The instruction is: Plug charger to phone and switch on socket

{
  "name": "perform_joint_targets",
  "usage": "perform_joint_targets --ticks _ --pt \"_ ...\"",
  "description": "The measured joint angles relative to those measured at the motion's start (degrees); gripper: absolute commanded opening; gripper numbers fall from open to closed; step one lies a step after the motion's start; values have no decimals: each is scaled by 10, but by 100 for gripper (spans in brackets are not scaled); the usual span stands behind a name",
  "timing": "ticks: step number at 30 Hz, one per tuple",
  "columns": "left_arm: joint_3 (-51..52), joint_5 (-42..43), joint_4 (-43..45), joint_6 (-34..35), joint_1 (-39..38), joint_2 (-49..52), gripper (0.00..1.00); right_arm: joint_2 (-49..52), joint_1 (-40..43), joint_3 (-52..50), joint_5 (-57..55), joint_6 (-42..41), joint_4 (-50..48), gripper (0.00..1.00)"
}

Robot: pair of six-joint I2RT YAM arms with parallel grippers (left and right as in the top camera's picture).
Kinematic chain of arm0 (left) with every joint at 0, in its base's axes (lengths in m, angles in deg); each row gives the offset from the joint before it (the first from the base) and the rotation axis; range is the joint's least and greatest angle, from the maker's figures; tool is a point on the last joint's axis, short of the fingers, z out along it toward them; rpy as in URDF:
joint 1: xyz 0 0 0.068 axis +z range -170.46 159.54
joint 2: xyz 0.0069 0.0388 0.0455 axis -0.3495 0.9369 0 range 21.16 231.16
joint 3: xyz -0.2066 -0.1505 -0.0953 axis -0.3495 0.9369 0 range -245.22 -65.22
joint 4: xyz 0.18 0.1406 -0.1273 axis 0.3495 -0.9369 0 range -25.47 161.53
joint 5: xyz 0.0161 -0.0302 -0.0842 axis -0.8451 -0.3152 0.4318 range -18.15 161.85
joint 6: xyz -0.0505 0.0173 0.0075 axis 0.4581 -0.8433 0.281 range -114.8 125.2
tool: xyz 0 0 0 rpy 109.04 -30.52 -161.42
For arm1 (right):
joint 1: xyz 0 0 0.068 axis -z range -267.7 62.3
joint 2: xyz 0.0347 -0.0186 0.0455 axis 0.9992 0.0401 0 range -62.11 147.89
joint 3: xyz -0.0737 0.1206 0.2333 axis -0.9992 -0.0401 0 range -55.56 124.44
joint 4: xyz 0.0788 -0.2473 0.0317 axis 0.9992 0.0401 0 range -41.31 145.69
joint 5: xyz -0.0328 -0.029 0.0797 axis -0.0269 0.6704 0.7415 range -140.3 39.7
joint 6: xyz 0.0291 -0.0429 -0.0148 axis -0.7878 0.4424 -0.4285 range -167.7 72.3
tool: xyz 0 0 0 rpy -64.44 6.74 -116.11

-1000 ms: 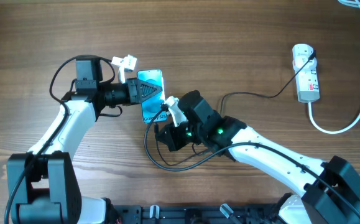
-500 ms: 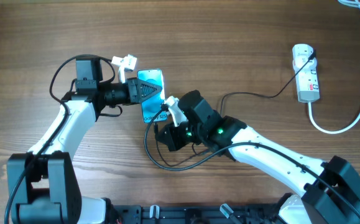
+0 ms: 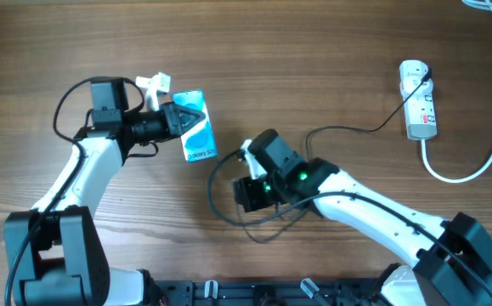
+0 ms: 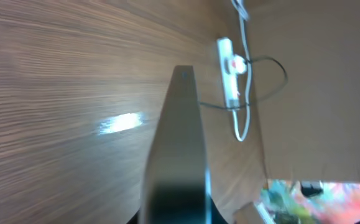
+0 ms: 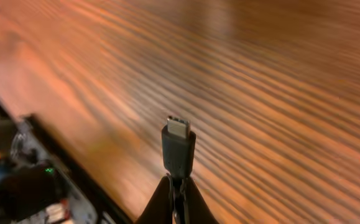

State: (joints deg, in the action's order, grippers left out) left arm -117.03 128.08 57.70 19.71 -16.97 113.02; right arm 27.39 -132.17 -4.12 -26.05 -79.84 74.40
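Observation:
The phone (image 3: 200, 143), turquoise screen up, is held tilted above the table with my left gripper (image 3: 192, 121) shut on its upper half. In the left wrist view the phone (image 4: 176, 155) shows edge-on as a long dark wedge running out from the jaws. My right gripper (image 5: 177, 194) is shut on the charger cable just behind its connector tip (image 5: 178, 144), which points out over bare wood. From above, the right gripper (image 3: 246, 192) sits right of and below the phone, apart from it. The charger cable (image 3: 347, 129) loops under that arm and runs to the socket (image 3: 419, 100).
The socket's white lead (image 3: 475, 166) curves along the right edge of the table. In the left wrist view the socket (image 4: 228, 78) lies far ahead. A black frame (image 5: 24, 180) borders the table's front edge.
My left gripper has carried the phone to the left. The right gripper has drawn back right and down with the connector, so phone and connector now stand apart. The cable loop shifted right.

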Motion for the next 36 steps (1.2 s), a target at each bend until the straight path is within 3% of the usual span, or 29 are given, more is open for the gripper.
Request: perform_joint_targets --ticks 5,8,12,19,21,22,25,29,32,36 --pt "0 -19 -3 9 7 0 4 0 92 47 -48 24 186 4" --pt "0 -21 -3 10 7 0 4 0 127 61 -106 37 240 4" --pt "0 -22 -7 11 7 0 4 15 137 61 -165 41 256 4" --pt "0 -23 -7 11 7 0 4 128 136 61 -190 46 201 5" --pt "0 -24 -7 11 7 0 4 135 136 64 -190 46 200 42" --pt "0 -24 -7 11 7 0 4 136 136 65 -189 47 199 51" --pt "0 -24 -7 11 7 0 4 137 135 71 -189 50 190 55" --pt "0 -24 -7 11 7 0 4 138 135 72 -190 47 201 53" --pt "0 -24 -7 11 7 0 4 138 135 72 -188 43 203 45" --pt "0 -24 -7 11 7 0 4 138 129 68 -179 39 208 42"
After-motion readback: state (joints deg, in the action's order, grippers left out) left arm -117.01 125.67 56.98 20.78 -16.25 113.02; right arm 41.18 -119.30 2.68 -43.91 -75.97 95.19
